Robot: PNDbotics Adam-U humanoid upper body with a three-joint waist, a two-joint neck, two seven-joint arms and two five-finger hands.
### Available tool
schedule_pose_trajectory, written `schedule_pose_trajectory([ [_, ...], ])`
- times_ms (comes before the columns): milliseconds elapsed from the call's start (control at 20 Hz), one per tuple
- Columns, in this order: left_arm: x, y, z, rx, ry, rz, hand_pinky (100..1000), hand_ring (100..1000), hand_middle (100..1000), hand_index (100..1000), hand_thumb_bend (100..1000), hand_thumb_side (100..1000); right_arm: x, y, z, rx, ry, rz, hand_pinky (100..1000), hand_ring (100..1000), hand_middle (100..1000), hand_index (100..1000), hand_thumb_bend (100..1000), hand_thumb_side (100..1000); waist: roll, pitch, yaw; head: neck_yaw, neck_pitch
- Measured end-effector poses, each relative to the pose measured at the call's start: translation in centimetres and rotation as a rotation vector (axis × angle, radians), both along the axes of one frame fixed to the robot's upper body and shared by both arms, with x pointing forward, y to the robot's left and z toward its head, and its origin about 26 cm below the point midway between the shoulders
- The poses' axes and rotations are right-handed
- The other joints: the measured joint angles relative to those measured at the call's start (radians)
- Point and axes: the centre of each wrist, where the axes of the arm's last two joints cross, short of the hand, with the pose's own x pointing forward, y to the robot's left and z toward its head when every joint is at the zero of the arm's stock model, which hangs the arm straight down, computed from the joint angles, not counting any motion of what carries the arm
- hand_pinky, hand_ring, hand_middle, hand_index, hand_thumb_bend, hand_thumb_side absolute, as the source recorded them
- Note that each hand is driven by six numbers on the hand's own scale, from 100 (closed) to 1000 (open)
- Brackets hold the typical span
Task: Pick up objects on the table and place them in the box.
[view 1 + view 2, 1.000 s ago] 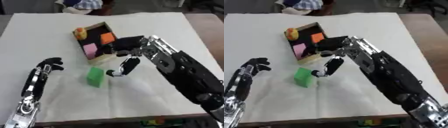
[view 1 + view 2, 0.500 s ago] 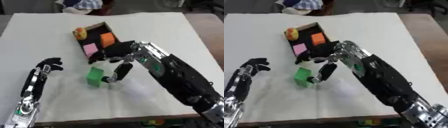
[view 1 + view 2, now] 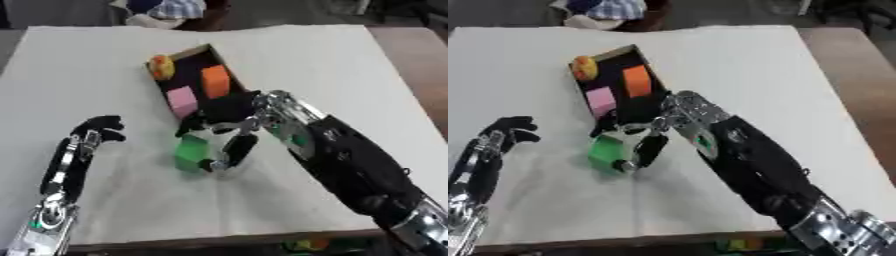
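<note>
Lots of bare white tabletop (image 3: 79,75) on the left side, right out to the edge. Left hand (image 3: 99,131) held there just above the cloth, fingers curled in, holding nothing, well apart from everything else. Near the middle, a green block (image 3: 190,152) lying flat on the tabletop, just in front of the box (image 3: 194,52). Box sitting askew, open on top, with a yellow-orange round thing (image 3: 160,66), an orange block (image 3: 215,80) and a pink block (image 3: 182,98) inside. Right hand (image 3: 229,134) reaching down over the near end of the box, fingers spread a bit wide around the green block, thumb on one side, fingers touching the other. Not lifted yet. More open tabletop to the right, then the table's brown edge.
</note>
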Motion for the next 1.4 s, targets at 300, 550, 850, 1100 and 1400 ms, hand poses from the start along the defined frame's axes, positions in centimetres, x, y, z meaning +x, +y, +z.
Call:
schedule_pose_trajectory([
  [300, 0.0, 0.0, 0.0, 0.0, 0.0, 0.0, 770, 607, 618, 753, 100, 964, 0.3, -0.3, 0.2, 0.061, -0.026, 0.0, 713, 696, 706, 797, 105, 530, 0.0, 0.0, -0.002, 0.0, 0.0],
  [550, 0.0, 0.0, 0.0, 0.0, 0.0, 0.0, 769, 607, 618, 753, 100, 963, 0.8, 0.1, 3.2, 0.142, -0.069, -0.008, 714, 689, 702, 798, 104, 498, 0.0, 0.0, -0.005, 0.001, 0.0],
  [850, 0.0, 0.0, 0.0, 0.0, 0.0, 0.0, 769, 607, 618, 753, 100, 961, 2.4, -0.2, 8.3, 0.236, -0.106, -0.102, 719, 689, 711, 809, 106, 465, 0.0, -0.005, 0.008, 0.001, 0.0],
  [1100, 0.1, -0.1, 0.2, 0.0, -0.003, -0.005, 769, 606, 618, 753, 100, 961, 4.4, -0.7, 9.3, 0.297, -0.105, -0.25, 728, 693, 722, 821, 100, 466, 0.0, -0.005, 0.028, -0.007, 0.0],
  [1400, 0.2, -0.3, 0.3, 0.0, -0.005, -0.017, 769, 606, 617, 753, 100, 961, 6.1, -0.1, 6.4, 0.344, -0.102, -0.446, 743, 701, 751, 856, 100, 451, 0.0, -0.005, 0.057, -0.023, 0.0],
])
